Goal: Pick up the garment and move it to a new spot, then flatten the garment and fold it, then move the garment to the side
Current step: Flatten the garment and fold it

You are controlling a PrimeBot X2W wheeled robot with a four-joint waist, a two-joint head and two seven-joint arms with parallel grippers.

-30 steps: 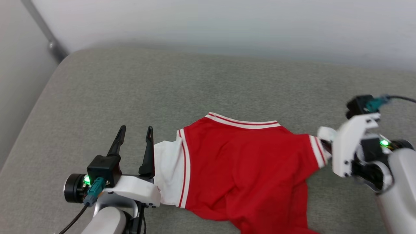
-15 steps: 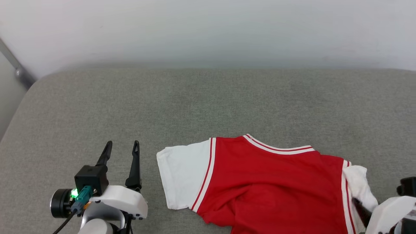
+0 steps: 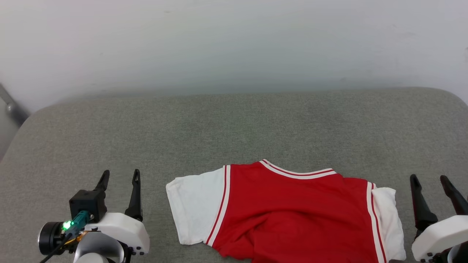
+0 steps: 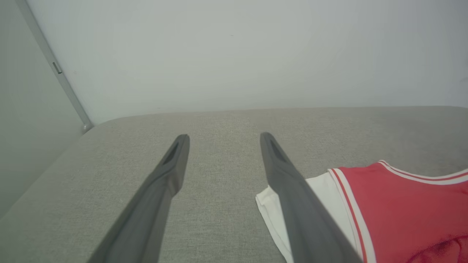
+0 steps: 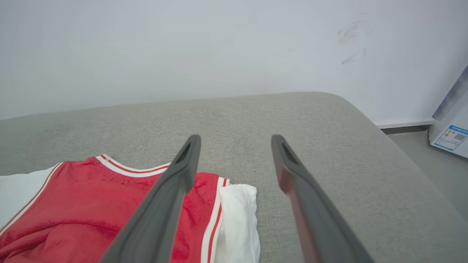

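Left gripper: fingers spread, empty, near left sleeve. Right gripper: fingers spread, empty, just beside bunched right sleeve. Garment: on grey cushion between grippers, collar far side, body wrinkled. Judged light, limp, drapes when lifted; pinch at shoulder seams. Lies loose, inside nothing.

The grey cushion is viewed from above in the head view, facing forward and down toward the white wall, with the left pincer and right pincer near the lower corners. Each wrist view is set low and close over the cushion, aimed along its own pincer at the wall. The shirt is shared by all three views, one sleeve end in each wrist view.
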